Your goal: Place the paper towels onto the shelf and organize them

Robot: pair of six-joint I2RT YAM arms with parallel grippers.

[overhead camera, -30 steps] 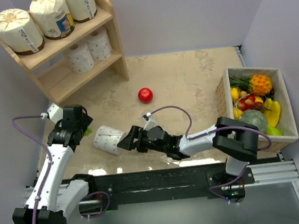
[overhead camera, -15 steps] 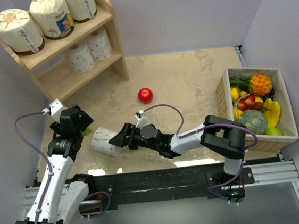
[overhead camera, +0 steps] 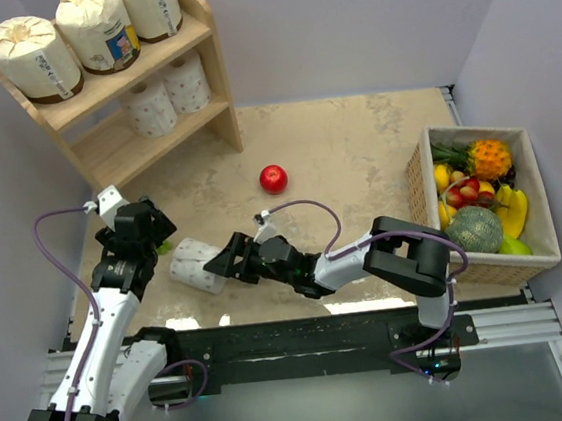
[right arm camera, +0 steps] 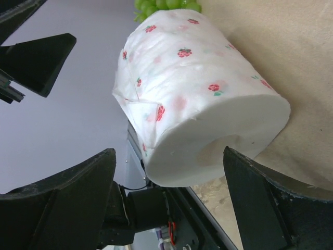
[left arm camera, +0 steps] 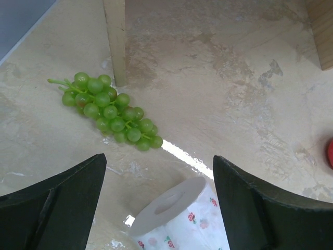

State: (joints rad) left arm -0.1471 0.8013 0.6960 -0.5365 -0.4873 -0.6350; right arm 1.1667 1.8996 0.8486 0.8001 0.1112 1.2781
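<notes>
One bare white paper towel roll (overhead camera: 194, 265) with small red flowers lies on its side on the table, near the front left. My right gripper (overhead camera: 222, 265) is open at its right end. In the right wrist view the roll (right arm camera: 197, 94) fills the space just ahead of the spread fingers (right arm camera: 166, 156), ungripped. My left gripper (overhead camera: 147, 243) is open and empty just left of the roll, which shows low between its fingers (left arm camera: 177, 216). The wooden shelf (overhead camera: 104, 154) stands far left, with three wrapped rolls (overhead camera: 96, 29) on the top tier and two bare white rolls (overhead camera: 168, 94) on the middle tier.
Green grapes (left arm camera: 106, 107) lie beside a shelf leg (left arm camera: 115, 36), between the shelf and the roll. A red apple (overhead camera: 274, 178) sits mid-table. A wicker box of fruit (overhead camera: 419, 181) stands at the right edge. The black base rail runs along the near edge.
My right gripper has reached further left and the lying roll has shifted a little left with it. My left gripper has moved slightly.
</notes>
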